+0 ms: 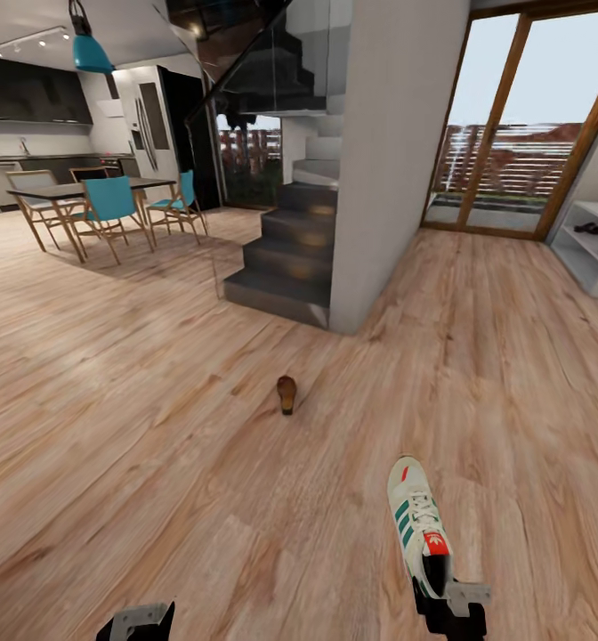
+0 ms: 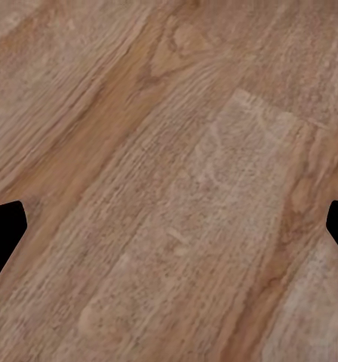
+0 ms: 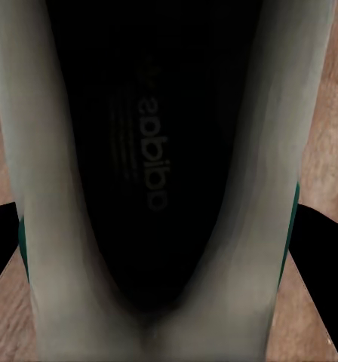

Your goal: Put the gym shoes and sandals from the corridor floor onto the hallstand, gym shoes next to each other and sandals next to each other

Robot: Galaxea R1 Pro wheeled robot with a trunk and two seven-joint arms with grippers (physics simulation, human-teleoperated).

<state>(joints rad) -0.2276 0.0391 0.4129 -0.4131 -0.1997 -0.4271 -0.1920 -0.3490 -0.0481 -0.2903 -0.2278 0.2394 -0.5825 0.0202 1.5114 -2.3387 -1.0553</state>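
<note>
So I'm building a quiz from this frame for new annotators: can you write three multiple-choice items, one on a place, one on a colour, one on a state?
1. Where is the small brown leather-look sandal?
A. on the wood-plank floor before the dark staircase
B. under the dining table
C. on a stair step

2. What colour are the side stripes of the cream-white sneaker?
A. blue
B. green
C. black

3. What is the right gripper doing?
A. hanging open and empty
B. gripping a chair
C. closed on the sneaker's heel end

Key: 1 A, the head view shows it alone on the planks; 2 B, green bands show on its side; 3 C, its fingers flank the shoe in the right wrist view.
</note>
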